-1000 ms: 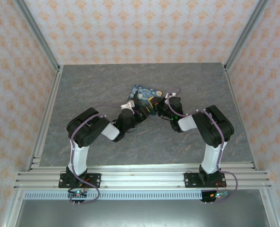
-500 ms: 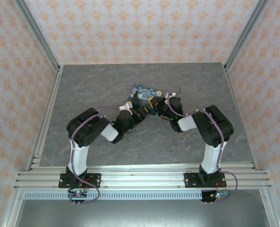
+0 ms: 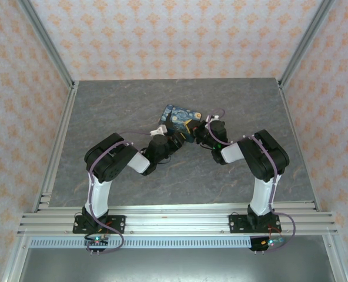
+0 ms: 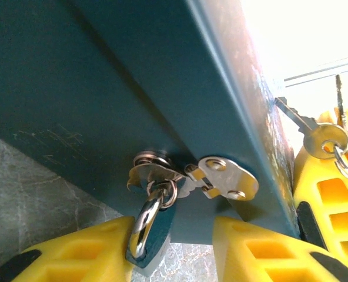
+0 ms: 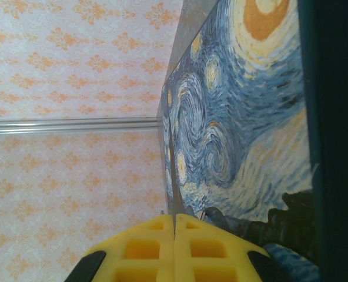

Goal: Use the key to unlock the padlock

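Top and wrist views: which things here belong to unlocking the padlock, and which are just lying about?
Part of the job: small teal padlock with silver shackle, hung on the metal hasp; starry-night painted teal box it locks; silver key, held by the right gripper; left gripper, fingers either side of the padlock.
Just surroundings: grey marbled tabletop; aluminium frame rails.

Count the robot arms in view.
2. The left arm enters from the left, the right arm from the right, the right gripper shut on the key; both reach the painted box.
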